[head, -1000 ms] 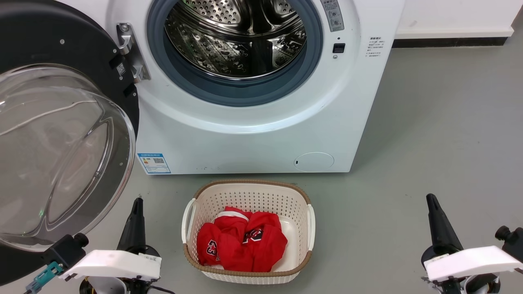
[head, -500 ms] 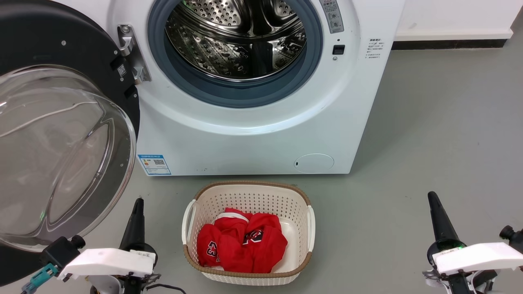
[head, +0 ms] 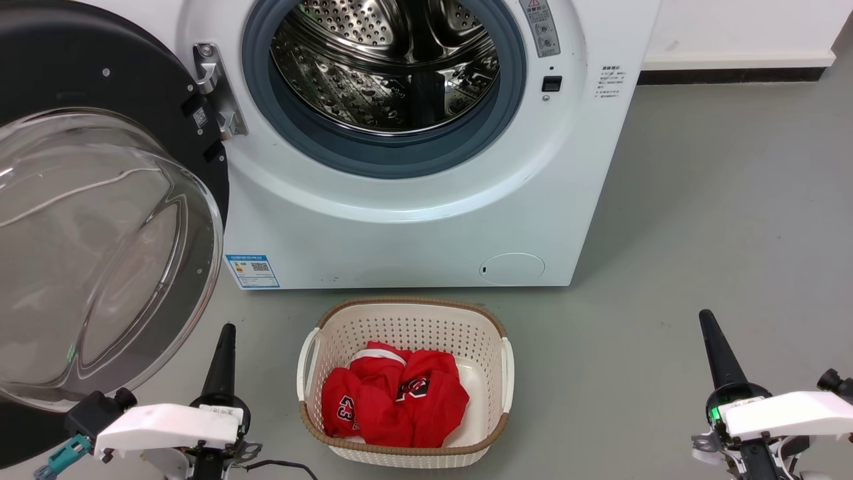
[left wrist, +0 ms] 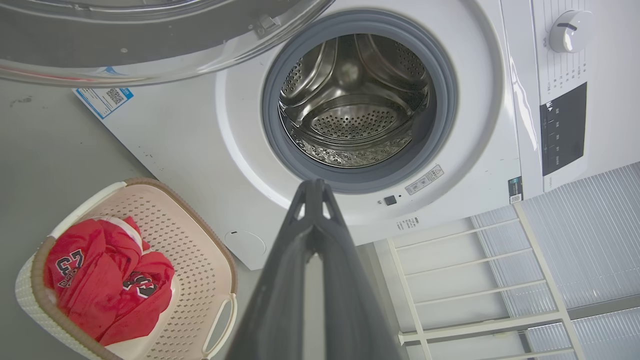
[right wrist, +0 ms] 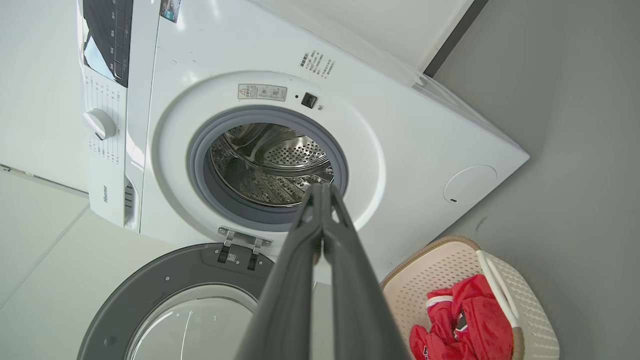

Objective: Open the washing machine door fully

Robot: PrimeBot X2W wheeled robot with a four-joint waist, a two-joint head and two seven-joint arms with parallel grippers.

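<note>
Head view — one door (head: 106,233), one basket (head: 406,304)

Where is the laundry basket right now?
In the head view the laundry basket sits on the floor at bottom centre, just in front of the washing machine.

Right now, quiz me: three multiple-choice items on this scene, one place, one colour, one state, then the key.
1. Where is the basket?
A. On the floor before the washing machine
B. On a table
C. On top of the machine
2. What colour is the clothing in it?
A. Blue
B. Green
C. Red
3. How is the washing machine door?
A. Shut
B. Swung open
C. Taken off
Key: 1 A, it stands on the floor below the machine's front; 2 C, the clothing is red; 3 B, it hangs on its hinge, the drum laid bare.
</note>
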